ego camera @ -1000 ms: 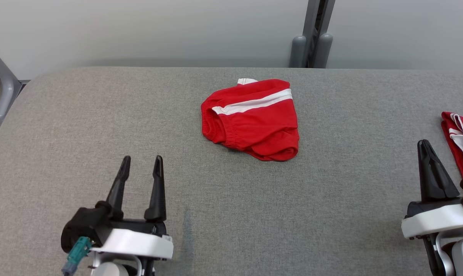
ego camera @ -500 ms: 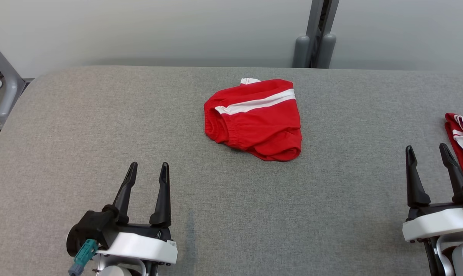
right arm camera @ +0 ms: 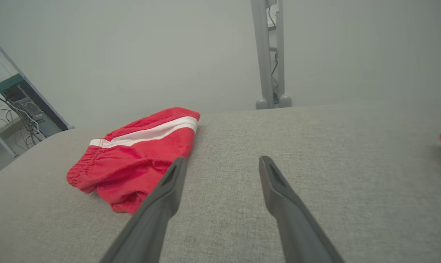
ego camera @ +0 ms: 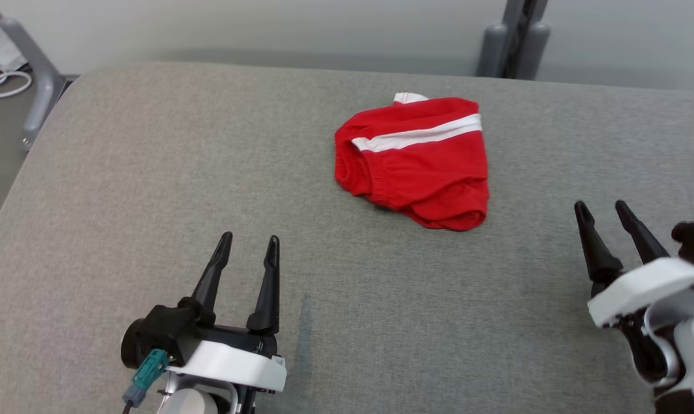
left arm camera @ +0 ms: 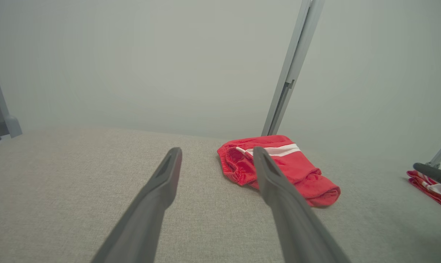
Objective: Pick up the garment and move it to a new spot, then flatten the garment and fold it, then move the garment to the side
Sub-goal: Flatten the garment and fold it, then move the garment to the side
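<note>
Covering most of the head view: grey fabric table (ego camera: pixel 151 172). Red garment (ego camera: pixel 421 172) with a white stripe lies bunched at 1 o'clock from table centre, apart from both arms. Left gripper (ego camera: pixel 249 237) at 7 o'clock, fingers spread, nothing between them. Right gripper (ego camera: pixel 600 204) at 4 o'clock, fingers likewise spread, empty. Second red garment (left arm camera: pixel 430 188) at 3 o'clock in left wrist view, partly cut off.

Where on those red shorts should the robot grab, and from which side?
Probably the right edge of the red shorts, approached from the robot's right by the open right gripper: that edge bunches into a raised lip, while the striped top lies flat.
</note>
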Robot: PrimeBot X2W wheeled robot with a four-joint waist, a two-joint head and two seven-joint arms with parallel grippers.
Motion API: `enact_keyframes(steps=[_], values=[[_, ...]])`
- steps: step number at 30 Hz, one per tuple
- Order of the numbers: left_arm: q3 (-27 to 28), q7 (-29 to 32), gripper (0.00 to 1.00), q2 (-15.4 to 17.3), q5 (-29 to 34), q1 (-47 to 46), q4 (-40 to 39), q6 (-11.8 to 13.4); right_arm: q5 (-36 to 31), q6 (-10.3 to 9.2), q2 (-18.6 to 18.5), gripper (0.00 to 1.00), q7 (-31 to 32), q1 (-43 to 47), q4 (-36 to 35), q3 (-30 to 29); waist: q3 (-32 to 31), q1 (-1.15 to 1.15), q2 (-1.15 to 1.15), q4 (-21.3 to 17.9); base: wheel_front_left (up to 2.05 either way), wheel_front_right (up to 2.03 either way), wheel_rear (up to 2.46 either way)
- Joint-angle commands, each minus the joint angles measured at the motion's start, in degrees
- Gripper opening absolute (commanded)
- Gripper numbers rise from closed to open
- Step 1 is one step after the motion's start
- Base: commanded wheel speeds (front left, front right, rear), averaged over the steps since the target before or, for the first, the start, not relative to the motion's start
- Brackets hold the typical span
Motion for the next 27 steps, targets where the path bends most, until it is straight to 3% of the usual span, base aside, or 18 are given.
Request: enact_keyframes(steps=[1, 6, 11, 22, 27], values=[[-0.6, 0.0, 1.0, 0.2, 0.2, -1.4, 0.0, -0.2, 5.5, 0.0, -2.2, 1.0, 4.1, -3.1, 1.1, 2.3, 2.1, 0.0, 0.0, 2.2, 0.0, 0.0, 0.0], [-2.3, 0.0, 1.0, 0.2, -0.3, -2.7, -0.2, 0.2, 20.3, 0.0, -5.3, 1.0, 14.8, -9.6, 3.7, 3.7, 4.8, 0.0, 0.0, 5.6, 0.0, 0.0, 0.0], [-3.4, 0.0, 1.0, 0.2, -1.1, -3.3, -0.3, 0.3, 27.1, 0.0, -7.9, 1.0, 21.6, -13.6, 6.5, 4.7, 6.7, 0.0, 0.0, 8.2, 0.0, 0.0, 0.0], [-5.9, 0.1, 1.0, 0.2, -1.9, -4.7, 0.0, 0.9, 34.6, 0.0, -10.0, 1.0, 32.9, -23.1, 16.1, 6.6, 10.5, 0.0, 0.0, 13.5, 0.0, 0.0, 0.0], [-6.8, 0.1, 1.0, 0.2, -1.9, -4.8, -0.2, 1.3, 36.1, 0.0, -8.1, 1.0, 35.2, -26.2, 20.5, 7.5, 11.9, 0.0, 0.0, 15.4, 0.0, 0.0, 0.0]])
